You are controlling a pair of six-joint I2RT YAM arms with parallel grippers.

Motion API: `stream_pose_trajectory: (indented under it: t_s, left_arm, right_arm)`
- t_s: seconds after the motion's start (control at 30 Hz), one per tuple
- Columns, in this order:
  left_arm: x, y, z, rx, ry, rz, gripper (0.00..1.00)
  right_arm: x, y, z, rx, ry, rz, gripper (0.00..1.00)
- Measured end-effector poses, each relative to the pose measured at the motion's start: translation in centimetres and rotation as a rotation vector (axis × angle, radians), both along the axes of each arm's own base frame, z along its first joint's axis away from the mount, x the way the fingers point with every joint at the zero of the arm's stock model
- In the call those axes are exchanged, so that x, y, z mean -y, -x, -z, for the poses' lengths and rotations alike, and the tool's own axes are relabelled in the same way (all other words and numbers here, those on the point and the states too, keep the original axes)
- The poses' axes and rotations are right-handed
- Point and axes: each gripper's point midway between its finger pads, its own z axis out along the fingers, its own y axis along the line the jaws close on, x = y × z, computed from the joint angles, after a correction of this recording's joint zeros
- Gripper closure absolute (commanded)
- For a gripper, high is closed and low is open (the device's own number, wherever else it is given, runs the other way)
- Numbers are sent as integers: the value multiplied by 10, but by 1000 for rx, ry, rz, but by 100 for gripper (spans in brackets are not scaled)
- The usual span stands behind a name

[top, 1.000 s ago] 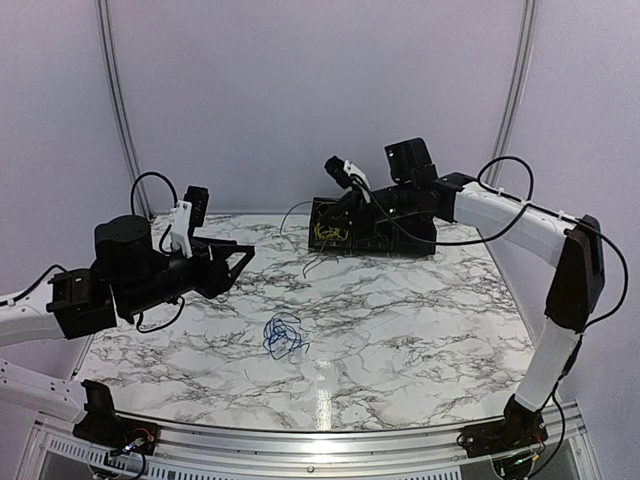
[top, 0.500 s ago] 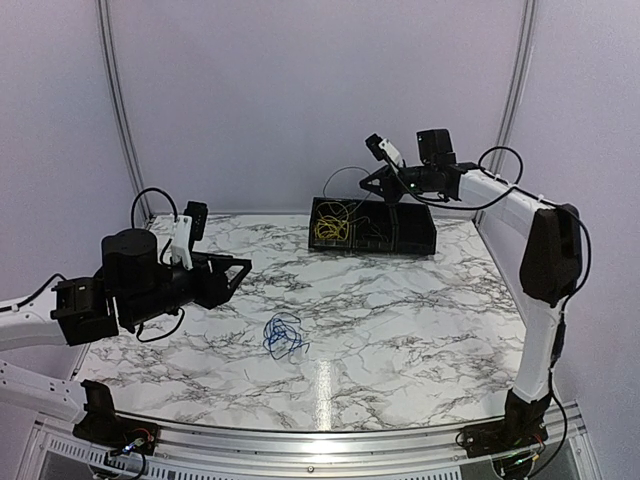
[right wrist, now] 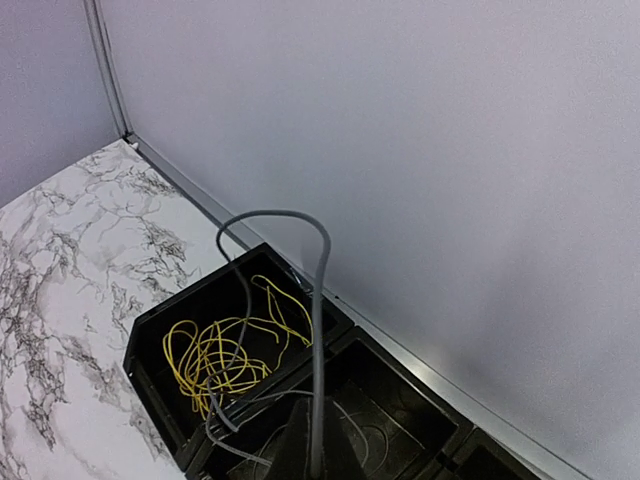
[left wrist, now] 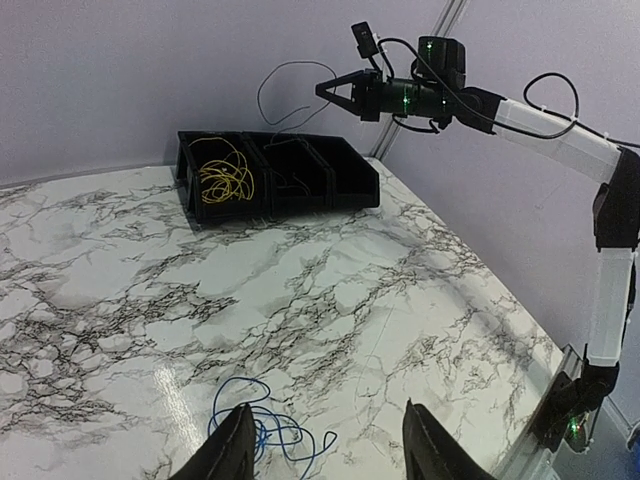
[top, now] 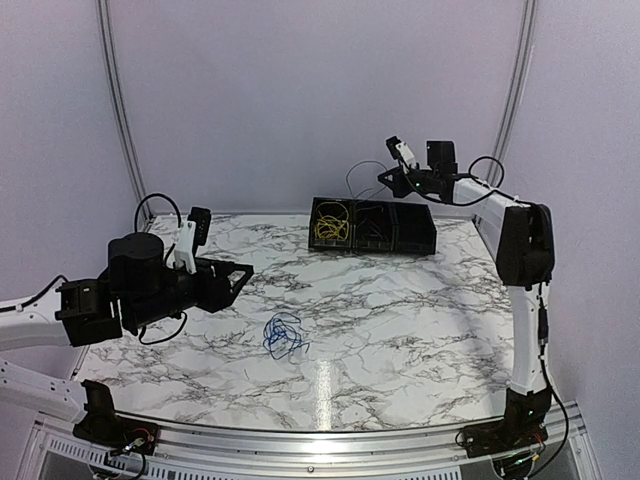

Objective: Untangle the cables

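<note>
The blue cable (top: 283,335) lies loose on the marble table, just below my open left gripper (top: 238,278); the left wrist view shows the blue cable (left wrist: 262,432) beside the left finger, untouched. The yellow cable (top: 330,226) is heaped in the left compartment of a black bin (top: 405,246). My right gripper (top: 384,179) hangs above the bin's back edge, shut on the grey cable (top: 358,172), which arcs upward and drops into the bin. In the right wrist view the grey cable (right wrist: 318,330) rises from the shut gripper (right wrist: 316,452) over the yellow cable (right wrist: 215,355).
The black bin (left wrist: 300,205) has three compartments and stands at the back of the table against the wall. The grey cable's lower end trails across the divider between the left and middle compartments. A metal rail runs along the near table edge (top: 320,435).
My right gripper has sunk a little and moved to the right, drawing the grey cable along with it. The left gripper has barely shifted.
</note>
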Motion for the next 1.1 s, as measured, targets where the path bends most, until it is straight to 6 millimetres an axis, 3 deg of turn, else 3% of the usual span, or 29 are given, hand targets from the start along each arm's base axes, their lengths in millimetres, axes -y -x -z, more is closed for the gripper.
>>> stream_pose_trajectory:
  t_s: [0.27,0.53,0.7,0.83,1.1]
  left_arm:
    - [1,-1,8,-14,-26,-3,47]
    - [7,-5,26,-40,-71,-3,47]
    - [11,-6,35,-55,-95,2,47]
    - [12,-6,37,-59,-99,5,47]
    - [13,-6,37,-61,-97,8,47]
  right_arm:
    - [9,-22,43,-45,15,64,100]
    - [28,-32,47,-42,10,118,100]
    - [49,-28,76,-104,20,153,100]
    - [54,-21,100,-162,28,161,100]
    - [50,-18,104,-178,27,150,100]
